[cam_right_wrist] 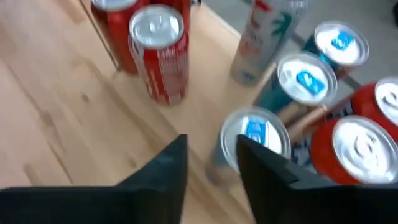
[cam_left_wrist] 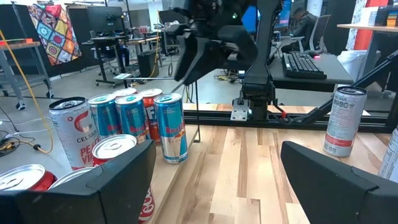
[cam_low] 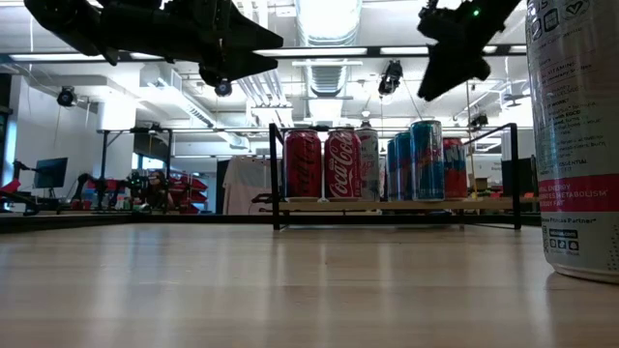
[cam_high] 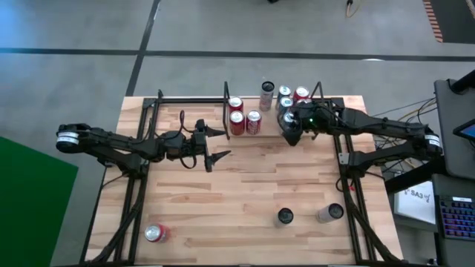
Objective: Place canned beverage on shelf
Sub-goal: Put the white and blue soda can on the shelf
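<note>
Above the shelf (cam_high: pixel 297 111), right gripper (cam_right_wrist: pixel 211 155) hangs narrowly parted, empty, partly hiding cans.

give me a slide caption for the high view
Right gripper above cans on the shelf; left gripper waits open.

Robotics lab: exposed ceiling ducts (cam_low: pixel 319 29), desks with monitors (cam_low: pixel 50 172), office chairs (cam_left_wrist: pixel 320 28), keyboard (cam_left_wrist: pixel 303 64).
</note>
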Motion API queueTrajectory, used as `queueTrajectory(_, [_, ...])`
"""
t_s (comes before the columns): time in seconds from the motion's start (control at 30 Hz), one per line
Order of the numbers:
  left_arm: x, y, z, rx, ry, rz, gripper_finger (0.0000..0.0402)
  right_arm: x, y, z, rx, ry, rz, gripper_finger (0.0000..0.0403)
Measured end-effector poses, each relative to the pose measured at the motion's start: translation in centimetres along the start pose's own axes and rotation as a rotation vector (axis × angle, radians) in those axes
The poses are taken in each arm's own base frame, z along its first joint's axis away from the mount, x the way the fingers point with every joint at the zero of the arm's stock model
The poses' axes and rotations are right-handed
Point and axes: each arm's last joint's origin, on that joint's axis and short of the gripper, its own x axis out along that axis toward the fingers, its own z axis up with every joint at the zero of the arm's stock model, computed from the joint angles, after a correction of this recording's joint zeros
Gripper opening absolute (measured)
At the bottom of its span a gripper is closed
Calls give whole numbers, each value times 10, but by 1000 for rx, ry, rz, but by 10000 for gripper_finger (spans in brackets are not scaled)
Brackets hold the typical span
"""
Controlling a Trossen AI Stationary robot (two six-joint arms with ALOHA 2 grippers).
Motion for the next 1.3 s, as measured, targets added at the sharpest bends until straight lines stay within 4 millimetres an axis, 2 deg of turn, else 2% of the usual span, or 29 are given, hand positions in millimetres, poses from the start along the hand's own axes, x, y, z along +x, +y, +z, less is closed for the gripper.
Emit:
queueTrajectory(0.2, [0, 0, 0, 0, -1, 0, 331, -9, 0, -10, -10, 144, -7, 30])
queueTrajectory(0.27, [0, 0, 0, 0, -2, 0, 331, -8, 0, -16, -10, 185, -17, 15])
queueTrajectory(0.53, [0, 0, 1, -2, -8, 0, 331, 6, -3, -36, -11, 273, -83, 12])
queueTrajectory(0.67, [0, 0, 1, -2, -9, 0, 331, 11, -4, -38, -35, 240, -134, 12])
queueTrajectory(0.9, [0, 0, 1, -2, -9, 0, 331, 16, -1, -31, -80, 166, -106, 12])
queueTrajectory(1.3, [0, 0, 1, -2, -9, 0, 331, 42, 6, -31, -164, 215, -141, 12])
